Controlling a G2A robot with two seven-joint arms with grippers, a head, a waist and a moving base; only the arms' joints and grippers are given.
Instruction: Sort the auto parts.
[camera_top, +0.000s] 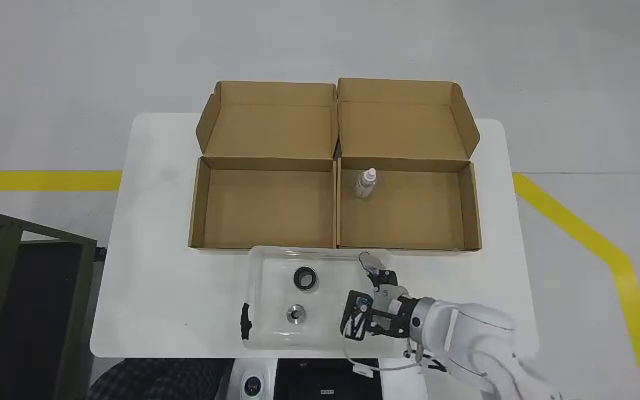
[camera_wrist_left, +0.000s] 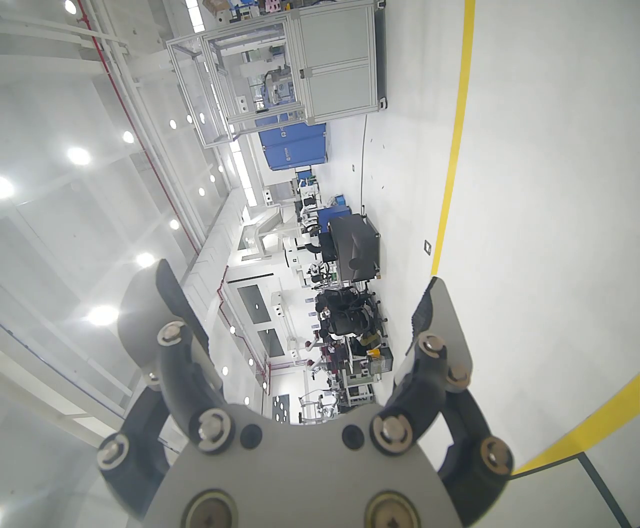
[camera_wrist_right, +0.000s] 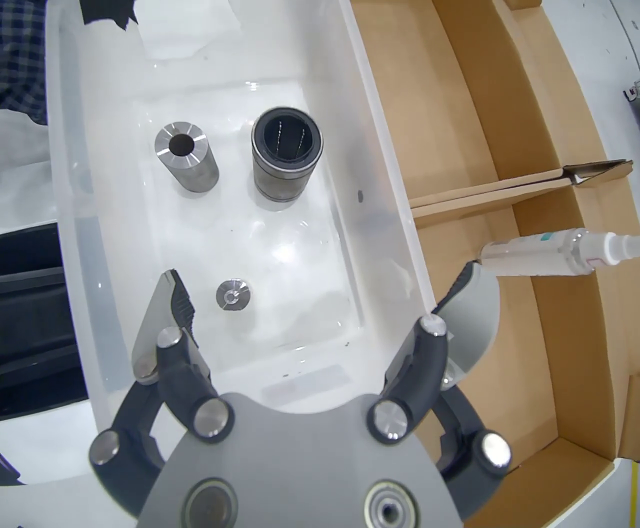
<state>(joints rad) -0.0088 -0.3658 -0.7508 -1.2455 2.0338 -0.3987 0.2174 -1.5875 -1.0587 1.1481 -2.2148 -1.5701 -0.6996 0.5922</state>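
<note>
The white bench (camera_top: 150, 250) stood on a pale floor crossed by a yellow line (camera_top: 60, 180), with a dark green cabinet (camera_top: 40, 300) close beside one end. Farther off in the hall were a metal-framed glazed enclosure (camera_wrist_left: 320, 60), blue crates (camera_wrist_left: 295, 145) near it, and round ceiling lights (camera_wrist_left: 79, 156).

Spread fingers (camera_wrist_right: 175, 300), clear bin (camera_wrist_right: 380, 165) holding cylinder (camera_wrist_right: 186, 157), bearing (camera_wrist_right: 286, 152), small disc (camera_wrist_right: 233, 295), bottle (camera_wrist_right: 550, 252) in box (camera_wrist_right: 560, 360)

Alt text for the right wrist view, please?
The right pincer, open, hangs over a clear bin holding three metal parts: a bored silver cylinder, a dark sleeve bearing and a small silver disc. Beside the bin, a cardboard box holds a small bottle.
</note>
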